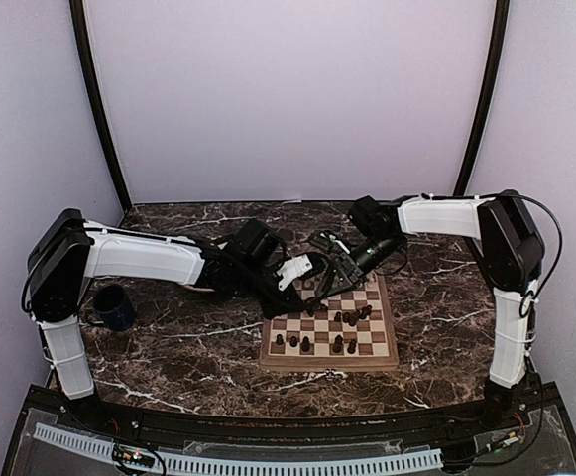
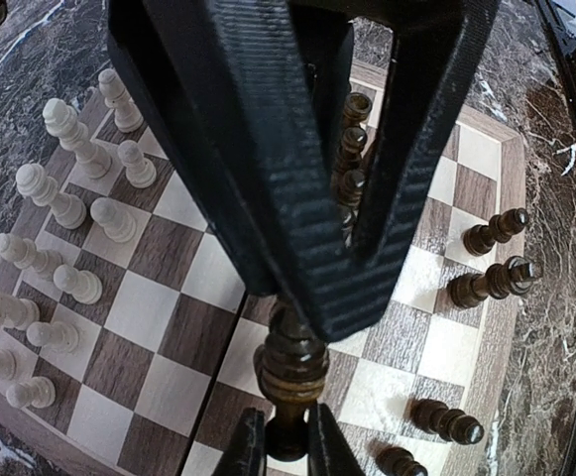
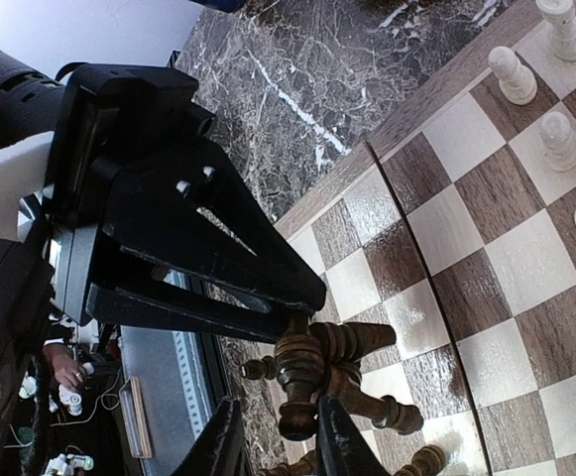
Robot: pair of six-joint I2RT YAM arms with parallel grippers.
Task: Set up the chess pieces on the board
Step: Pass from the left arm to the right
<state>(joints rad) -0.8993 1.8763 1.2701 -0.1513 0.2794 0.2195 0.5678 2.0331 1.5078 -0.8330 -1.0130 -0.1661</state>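
Both grippers meet over the middle left part of the board (image 1: pixel 327 363). My left gripper (image 2: pixel 286 436) is shut on one end of a dark brown chess piece (image 2: pixel 289 362), held in the air. My right gripper (image 3: pixel 280 436) straddles the other end of that same piece (image 3: pixel 302 382); its jaws are open, with a gap showing on one side. From the left wrist view the right gripper's fingers (image 2: pixel 268 178) loom over the piece. Pale pieces (image 2: pixel 69 208) stand in two rows along one edge of the board (image 2: pixel 159 307). Dark pieces (image 1: pixel 352 317) stand and lie scattered on the board.
A dark blue mug (image 1: pixel 114 305) stands on the marble table by the left arm's base. Several dark pieces (image 3: pixel 397 342) lie tipped over on the board (image 3: pixel 506 268) just below the held one. Pale pieces (image 3: pixel 555 59) stand at the far side.
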